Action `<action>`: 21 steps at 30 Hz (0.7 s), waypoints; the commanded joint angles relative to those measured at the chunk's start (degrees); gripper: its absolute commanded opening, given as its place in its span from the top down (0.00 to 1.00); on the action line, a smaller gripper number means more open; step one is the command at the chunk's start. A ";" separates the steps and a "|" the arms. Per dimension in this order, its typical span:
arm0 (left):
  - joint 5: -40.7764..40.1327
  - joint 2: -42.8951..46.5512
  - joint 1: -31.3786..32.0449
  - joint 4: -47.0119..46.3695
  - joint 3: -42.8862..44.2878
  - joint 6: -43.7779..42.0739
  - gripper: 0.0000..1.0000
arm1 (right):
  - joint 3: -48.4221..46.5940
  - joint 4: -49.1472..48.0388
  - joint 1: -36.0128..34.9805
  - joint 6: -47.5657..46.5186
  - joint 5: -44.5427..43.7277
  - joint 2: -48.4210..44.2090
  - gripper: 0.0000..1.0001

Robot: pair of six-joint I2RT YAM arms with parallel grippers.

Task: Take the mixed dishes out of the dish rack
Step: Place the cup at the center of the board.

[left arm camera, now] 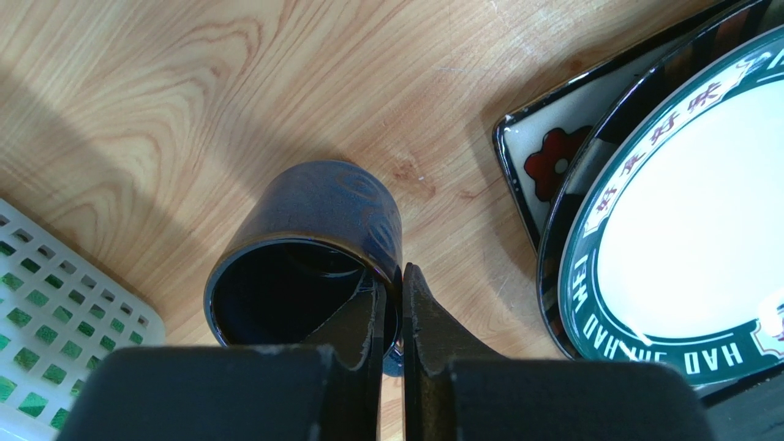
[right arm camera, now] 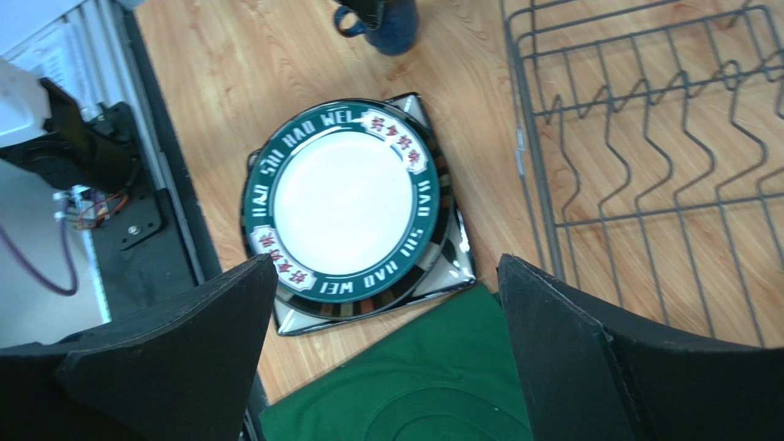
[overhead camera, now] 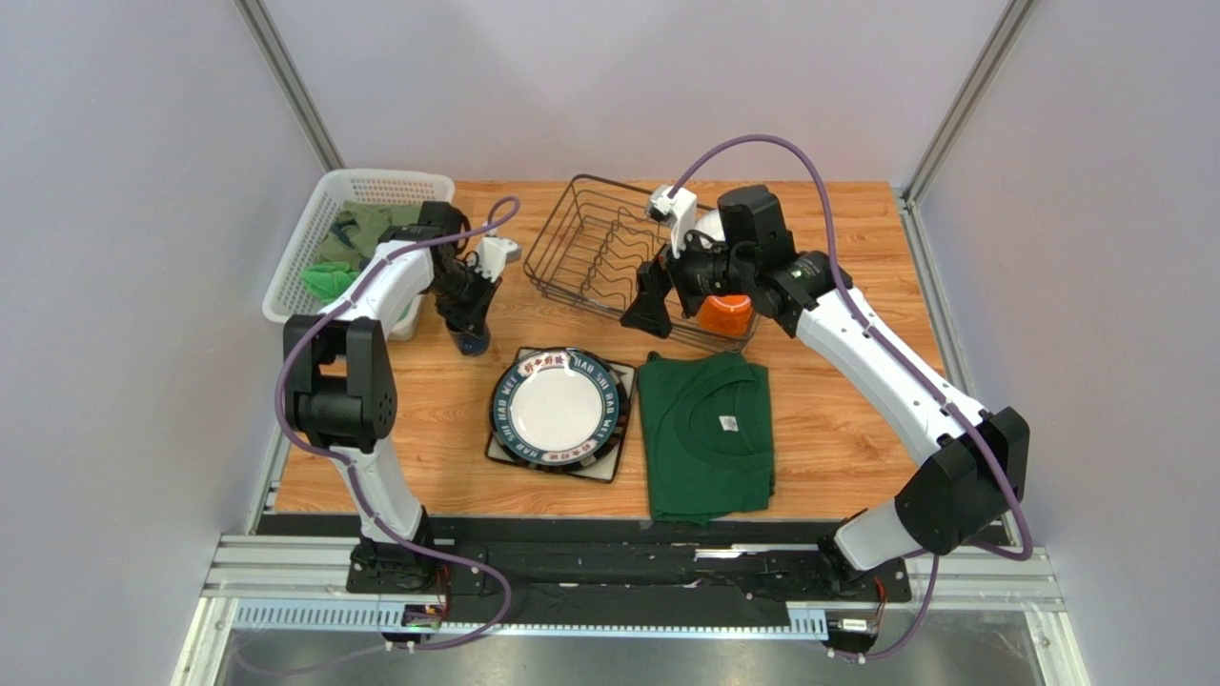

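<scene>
The dark blue mug point(overhead camera: 468, 339) point(left arm camera: 313, 248) stands upright on the table left of the plates. My left gripper point(overhead camera: 466, 317) point(left arm camera: 394, 303) is shut on its rim, one finger inside and one outside. A round dark-rimmed plate point(overhead camera: 557, 405) point(right arm camera: 345, 197) lies stacked on the square flower-patterned plate point(left arm camera: 543, 152) point(right arm camera: 451, 266). The dish rack point(overhead camera: 602, 243) point(right arm camera: 644, 138) stands at the back centre, with the orange mug point(overhead camera: 728, 315) at its right end under my right arm. My right gripper point(overhead camera: 652, 300) point(right arm camera: 386, 276) hangs open and holds nothing, over the rack's front edge.
A folded green shirt point(overhead camera: 706, 429) point(right arm camera: 432, 386) lies right of the plates. A white perforated basket point(overhead camera: 337, 229) point(left arm camera: 55, 322) with green cloth stands at the back left, close to the blue mug.
</scene>
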State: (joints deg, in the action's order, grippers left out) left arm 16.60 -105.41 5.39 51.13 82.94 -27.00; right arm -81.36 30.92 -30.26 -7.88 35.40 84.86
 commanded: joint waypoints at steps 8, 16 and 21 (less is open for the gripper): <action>-2.01 0.29 1.03 -2.18 0.65 0.81 0.84 | 0.68 -0.33 3.54 -0.56 -15.34 -0.22 0.04; -3.15 0.90 1.03 -2.53 -0.23 0.46 0.72 | 0.33 0.19 4.60 -1.70 -23.88 1.36 0.01; -3.33 1.34 1.12 -2.44 -0.58 0.29 0.64 | -2.04 1.86 5.12 -2.49 -29.32 3.99 0.01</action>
State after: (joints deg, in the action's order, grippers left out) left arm 13.93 -105.47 6.31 49.89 82.76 -26.89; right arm -80.64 31.55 -25.63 -8.91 12.40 86.94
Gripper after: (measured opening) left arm 0.332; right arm 0.987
